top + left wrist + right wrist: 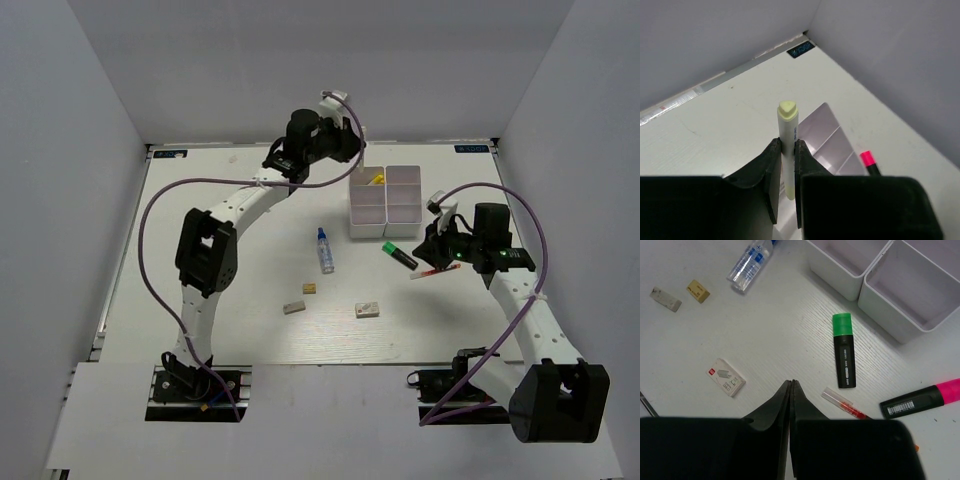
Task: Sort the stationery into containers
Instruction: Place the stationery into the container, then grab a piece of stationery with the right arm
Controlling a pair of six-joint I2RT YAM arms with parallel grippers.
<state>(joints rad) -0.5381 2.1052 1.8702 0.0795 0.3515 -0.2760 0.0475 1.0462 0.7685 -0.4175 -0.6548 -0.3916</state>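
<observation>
Bright even diffuse light; faint soft shadows; sharp focus; right hand (791, 384) dark.

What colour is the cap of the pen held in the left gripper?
Pen cap: pale yellow; best in the left wrist view.

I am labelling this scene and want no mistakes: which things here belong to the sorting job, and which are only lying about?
Job:
white tray
yellow-capped pen, in the left pincer
green-black highlighter
pink-black highlighter
red pen
blue-capped bottle
tan eraser
grey eraser
white eraser

Not the job:
purple cable
blue label
</observation>
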